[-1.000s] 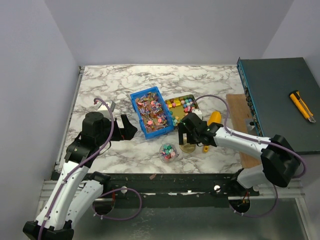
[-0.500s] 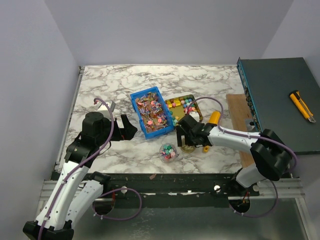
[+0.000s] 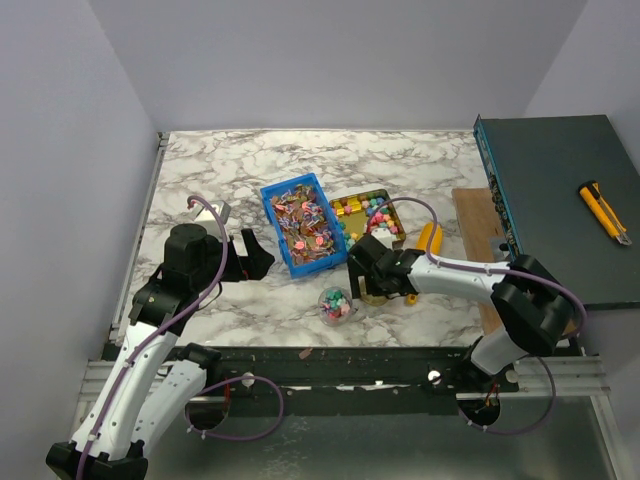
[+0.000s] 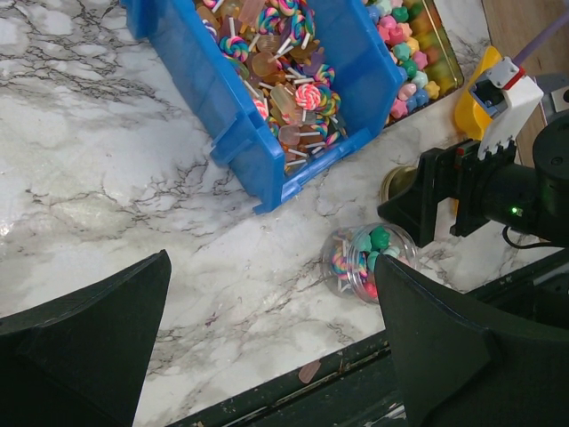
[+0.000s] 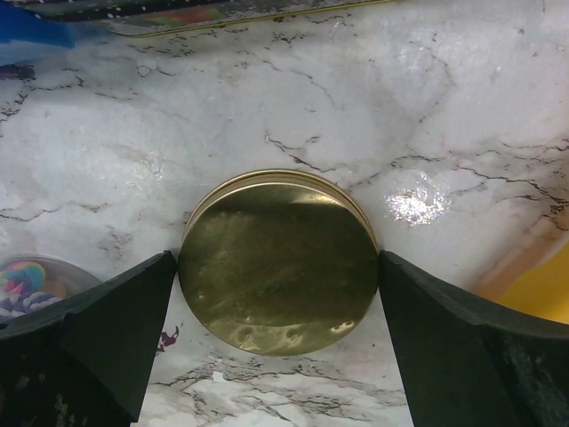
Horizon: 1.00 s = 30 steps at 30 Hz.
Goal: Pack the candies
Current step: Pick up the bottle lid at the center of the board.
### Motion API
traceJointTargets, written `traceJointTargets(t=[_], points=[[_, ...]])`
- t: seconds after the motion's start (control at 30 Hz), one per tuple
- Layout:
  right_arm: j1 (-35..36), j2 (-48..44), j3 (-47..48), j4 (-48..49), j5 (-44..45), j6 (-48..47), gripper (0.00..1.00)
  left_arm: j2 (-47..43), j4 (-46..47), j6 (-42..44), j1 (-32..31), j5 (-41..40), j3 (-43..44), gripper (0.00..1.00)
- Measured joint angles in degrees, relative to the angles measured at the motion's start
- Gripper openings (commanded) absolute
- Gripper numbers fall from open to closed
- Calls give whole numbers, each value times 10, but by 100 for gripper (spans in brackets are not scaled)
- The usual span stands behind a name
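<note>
Wrapped candies [image 3: 303,222] fill a blue bin [image 3: 281,237]; they also show in the left wrist view [image 4: 284,76]. Chunky pink, yellow and green pieces [image 3: 368,210] lie in a yellow tray; they also show in the left wrist view [image 4: 404,40]. A small clear jar [image 3: 335,303] holding a few candies stands near the front edge, also in the left wrist view [image 4: 366,261]. My right gripper [image 3: 366,278] is down at the table with both fingers against the rim of the round gold lid [image 5: 280,262]. My left gripper [image 3: 255,255] is open and empty, left of the bin.
A yellow-orange scoop [image 3: 428,237] lies right of my right gripper. A wooden board [image 3: 480,235] and a dark case [image 3: 560,200] with a yellow knife [image 3: 604,213] are at the right. The table's front edge [image 4: 293,369] is just below the jar.
My right gripper has moved down over the gold lid. The left arm has not moved.
</note>
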Motion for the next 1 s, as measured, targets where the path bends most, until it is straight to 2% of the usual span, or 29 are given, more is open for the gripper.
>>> traceJointTargets(t=[0.17, 0.3, 0.47, 0.7, 1.0], points=[[8, 7, 6, 0, 6, 0, 92, -1, 0, 0, 0, 0, 0, 99], [11, 12, 10, -1, 8, 0, 77, -2, 0, 0, 0, 0, 0, 99], [15, 12, 11, -1, 11, 2, 64, -2, 0, 0, 0, 0, 0, 99], [18, 1, 12, -25, 20, 2, 61, -5, 0, 0, 0, 0, 0, 99], [33, -63, 54, -83, 29, -1, 61, -8, 0, 0, 0, 0, 0, 99]])
